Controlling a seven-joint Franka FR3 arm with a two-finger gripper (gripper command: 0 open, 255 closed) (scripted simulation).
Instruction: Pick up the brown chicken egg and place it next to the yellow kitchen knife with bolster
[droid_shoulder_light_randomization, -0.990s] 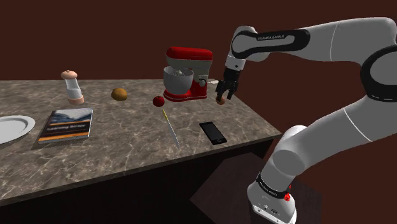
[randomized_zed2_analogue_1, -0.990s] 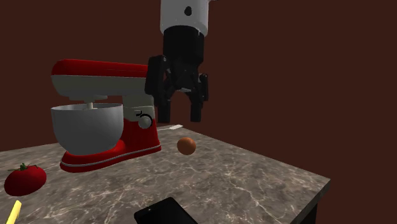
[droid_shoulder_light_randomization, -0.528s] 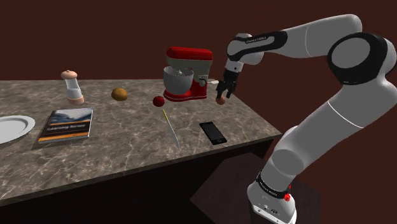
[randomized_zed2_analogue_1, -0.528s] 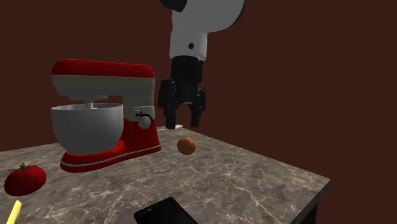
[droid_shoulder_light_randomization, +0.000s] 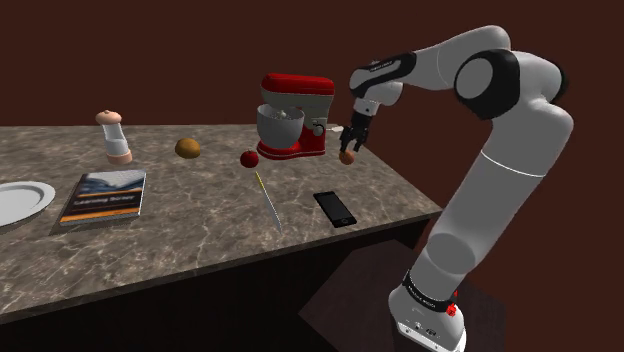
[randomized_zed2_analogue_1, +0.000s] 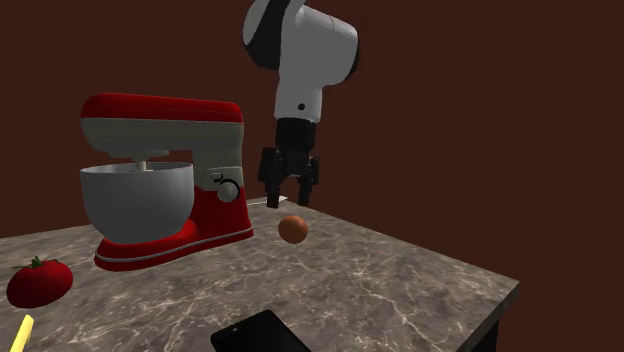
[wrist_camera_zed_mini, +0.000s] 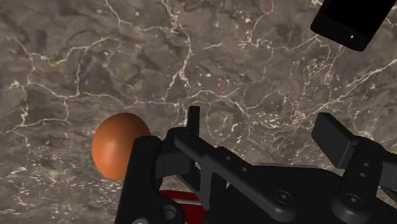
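Note:
The brown egg (droid_shoulder_light_randomization: 346, 157) lies on the marble counter (droid_shoulder_light_randomization: 200, 225), to the right of the red stand mixer (droid_shoulder_light_randomization: 293, 115) in the shoulder view. My black gripper (droid_shoulder_light_randomization: 352, 142) hangs just above the egg, open and holding nothing. In the second exterior view the gripper (randomized_zed2_analogue_1: 288, 200) points down with the egg (randomized_zed2_analogue_1: 293, 229) a short way below its tips. In the wrist view the egg (wrist_camera_zed_mini: 118, 145) sits beside one finger (wrist_camera_zed_mini: 143, 159), outside the gap of the gripper (wrist_camera_zed_mini: 245, 137). The knife (droid_shoulder_light_randomization: 268, 200), with a yellow handle, lies mid-counter; its handle end (randomized_zed2_analogue_1: 22, 328) shows in the second exterior view.
A black phone (droid_shoulder_light_randomization: 334, 208) lies near the counter's front edge, close to the egg. A red tomato (droid_shoulder_light_randomization: 249, 158) sits by the knife's handle. Farther along the shoulder view's left are a brown round object (droid_shoulder_light_randomization: 187, 148), a pepper mill (droid_shoulder_light_randomization: 115, 135), a book (droid_shoulder_light_randomization: 104, 195) and a white plate (droid_shoulder_light_randomization: 20, 200).
The arm's elbow has swung upright, and the gripper has drawn away from the second exterior camera to hang over the egg. It stays open. The egg has not moved.

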